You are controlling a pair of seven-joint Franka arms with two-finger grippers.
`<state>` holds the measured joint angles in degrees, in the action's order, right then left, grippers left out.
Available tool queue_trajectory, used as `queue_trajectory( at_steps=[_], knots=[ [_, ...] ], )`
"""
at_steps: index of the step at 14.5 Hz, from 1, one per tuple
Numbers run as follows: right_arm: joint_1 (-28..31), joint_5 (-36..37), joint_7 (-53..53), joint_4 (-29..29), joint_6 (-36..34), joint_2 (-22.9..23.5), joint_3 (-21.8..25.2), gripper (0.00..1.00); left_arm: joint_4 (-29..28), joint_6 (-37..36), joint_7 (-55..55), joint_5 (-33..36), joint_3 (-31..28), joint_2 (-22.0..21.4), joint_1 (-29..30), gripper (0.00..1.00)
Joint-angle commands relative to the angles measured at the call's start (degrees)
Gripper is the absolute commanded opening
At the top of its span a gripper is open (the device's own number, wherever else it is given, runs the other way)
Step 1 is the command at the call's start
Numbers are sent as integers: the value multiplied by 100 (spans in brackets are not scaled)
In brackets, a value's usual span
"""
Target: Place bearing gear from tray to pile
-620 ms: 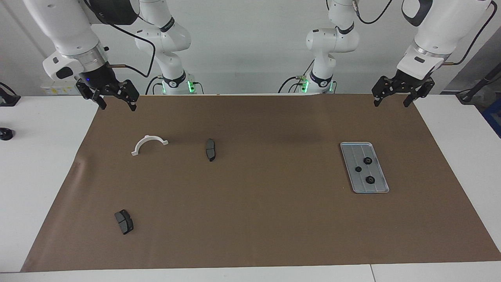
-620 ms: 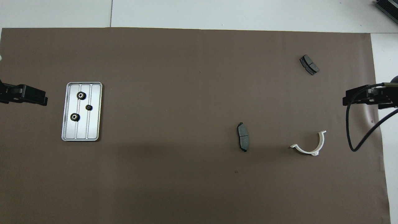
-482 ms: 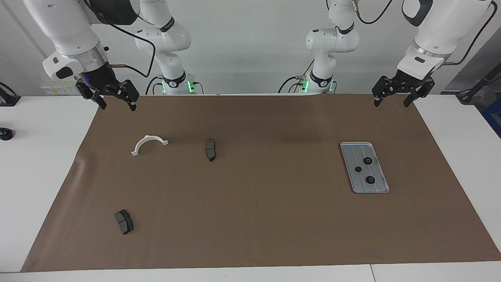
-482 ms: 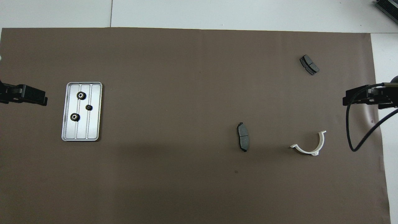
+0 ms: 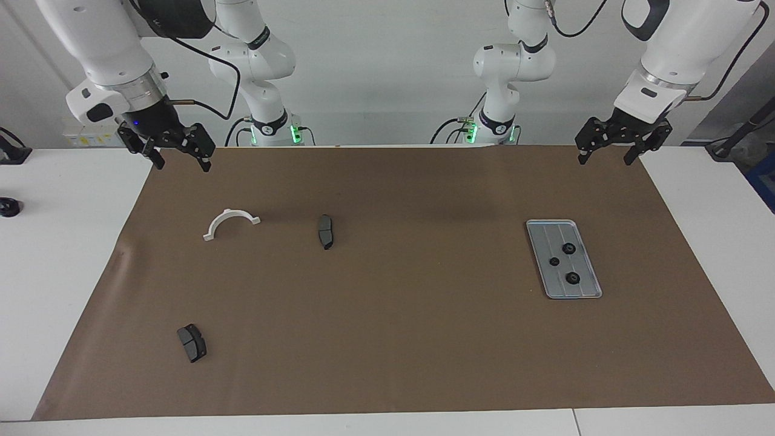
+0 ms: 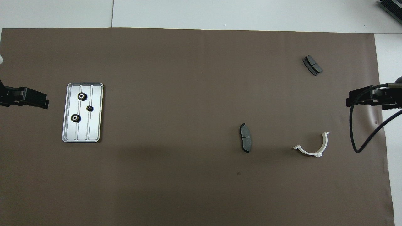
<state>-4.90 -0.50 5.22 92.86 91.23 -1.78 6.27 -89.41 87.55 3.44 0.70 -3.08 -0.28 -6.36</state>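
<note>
Nothing is picked yet: three small black bearing gears (image 5: 568, 248) lie in the ridged silver-grey metal tray (image 5: 584, 292), which sits on the table toward the left arm's end. My left pincer (image 5: 605, 154), at the tray's twelve o'clock, hangs with fingers apart; the right pincer (image 5: 183, 160) waits, also spread, at twelve o'clock of the white half-ring bracket (image 5: 230, 222). Next I must descend onto one gear.

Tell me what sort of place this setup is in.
Most likely a robotics lab workcell rather than a factory floor: a white table under a brown mat, two arms with the left gripper and the right gripper open and waiting, and staged parts, a tray of gears and brake pads.
</note>
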Motion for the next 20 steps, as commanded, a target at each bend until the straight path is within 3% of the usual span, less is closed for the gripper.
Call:
queue_trajectory(
  at_steps=[1, 4, 6, 20],
  knots=[
    [42, -90, -153, 145, 36, -138, -20, 100, -374, 156, 113, 35, 1, -235, 65, 100],
    [42, -99, -153, 145, 36, -138, -20, 100, -1111, 964, 77, 26, 1, -499, 39, 100],
    [42, -90, -153, 145, 36, -138, -20, 100, -1263, 1176, 86, 26, 1, -500, 47, 100],
    [42, -99, -153, 145, 36, -138, -20, 100, -2580, 3249, 104, 44, -8, 212, 249, 100]
  ],
)
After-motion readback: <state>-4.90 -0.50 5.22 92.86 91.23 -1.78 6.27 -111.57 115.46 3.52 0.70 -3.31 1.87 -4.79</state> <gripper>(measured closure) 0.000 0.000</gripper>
